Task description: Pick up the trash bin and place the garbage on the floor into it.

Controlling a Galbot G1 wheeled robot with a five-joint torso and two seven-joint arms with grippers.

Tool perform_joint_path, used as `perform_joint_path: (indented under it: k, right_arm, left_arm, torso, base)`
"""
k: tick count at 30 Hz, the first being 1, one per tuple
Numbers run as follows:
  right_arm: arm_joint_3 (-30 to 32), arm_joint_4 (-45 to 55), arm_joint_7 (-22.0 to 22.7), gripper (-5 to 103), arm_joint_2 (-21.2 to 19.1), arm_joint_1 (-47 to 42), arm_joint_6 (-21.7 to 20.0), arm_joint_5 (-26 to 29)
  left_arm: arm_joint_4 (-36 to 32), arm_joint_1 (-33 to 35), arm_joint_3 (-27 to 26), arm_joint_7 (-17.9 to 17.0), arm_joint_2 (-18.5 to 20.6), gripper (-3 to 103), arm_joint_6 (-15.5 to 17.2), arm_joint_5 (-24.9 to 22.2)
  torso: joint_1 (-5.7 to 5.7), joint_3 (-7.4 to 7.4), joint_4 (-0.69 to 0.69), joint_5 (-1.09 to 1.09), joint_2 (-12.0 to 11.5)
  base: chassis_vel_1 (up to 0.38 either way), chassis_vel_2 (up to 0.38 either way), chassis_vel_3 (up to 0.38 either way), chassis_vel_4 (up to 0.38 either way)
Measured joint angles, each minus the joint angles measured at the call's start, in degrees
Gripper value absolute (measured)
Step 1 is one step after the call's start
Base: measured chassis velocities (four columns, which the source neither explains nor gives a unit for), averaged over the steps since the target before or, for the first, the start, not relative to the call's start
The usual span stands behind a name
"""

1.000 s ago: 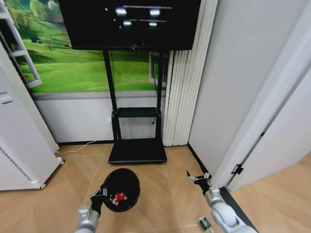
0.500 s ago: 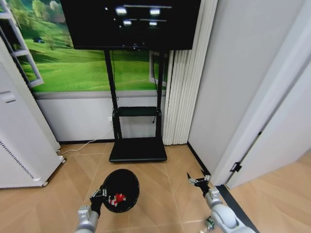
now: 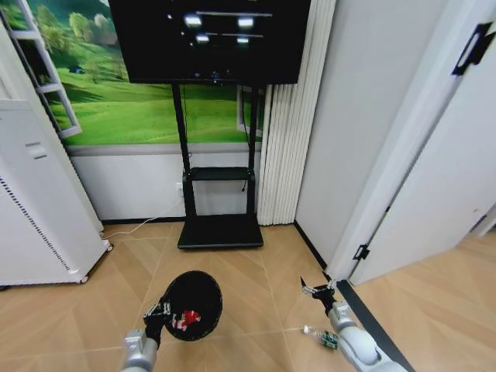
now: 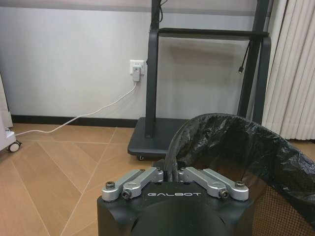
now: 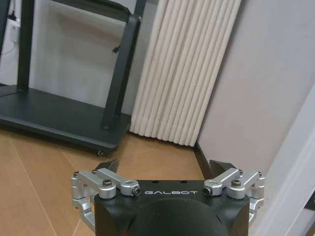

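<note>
The trash bin point(image 3: 194, 298) is a small black round bin lined with a black bag, held just above the wooden floor at my lower left. My left gripper point(image 3: 159, 313) is shut on its near rim; the left wrist view shows the fingers point(image 4: 147, 176) pinching the bag-lined rim of the bin point(image 4: 231, 142). Red-and-white garbage point(image 3: 187, 317) lies inside the bin. A small green bottle point(image 3: 326, 338) lies on the floor right beside my right forearm. My right gripper point(image 3: 318, 290) hovers open above the floor past the bottle, its gripper point(image 5: 165, 169) holding nothing.
A black TV stand point(image 3: 221, 230) stands ahead against the wall. A tall white perforated appliance point(image 3: 39, 209) stands at the left. White pleated curtain folds point(image 3: 283, 116), a grey wall and a white door point(image 3: 434, 194) close off the right, with a dark threshold strip point(image 3: 368, 322) below.
The whole head picture has shifted, so the camera has turned. The green bottle now shows fully beside the right forearm. The right gripper has moved a little lower; the left arm keeps its pose, the bin still held.
</note>
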Motion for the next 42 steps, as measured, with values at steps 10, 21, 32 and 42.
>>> perform_joint_path:
  k: [10,21,32,42]
  right_arm:
    - [-3.35,-4.4,4.02,100,0.86,4.04,-1.05,-1.93]
    - [-10.3,-13.42,5.09,100,-1.44,10.77,-6.48,-1.09]
    - [-15.31,-26.14,7.58,100,-1.76,11.67,-10.1,-2.82]
    - [-15.0,-27.39,9.78,99,-1.71,9.24,-11.98,-3.12]
  left_arm:
    - [0.59,-0.3,-0.44,0.07,0.36,6,-0.16,-0.27]
    - [1.23,-0.74,-0.34,0.12,0.54,6,-0.18,-0.48]
    - [2.13,-1.28,-0.16,0.13,1.86,6,-0.27,-1.46]
    - [2.92,-2.74,0.4,0.02,2.78,6,0.07,-2.51]
  torso:
    - [0.03,0.01,0.0,0.02,-0.01]
    - [0.02,0.0,0.01,0.0,-0.01]
    - [0.02,0.0,-0.01,0.01,-0.01]
    - [0.01,0.0,0.01,0.01,-0.01]
  base:
    - [-0.173,0.031,0.188,-0.018]
    - [-0.054,0.002,0.06,-0.001]
    - [0.028,0.004,-0.024,0.001]
    - [0.0,0.0,0.0,0.0]
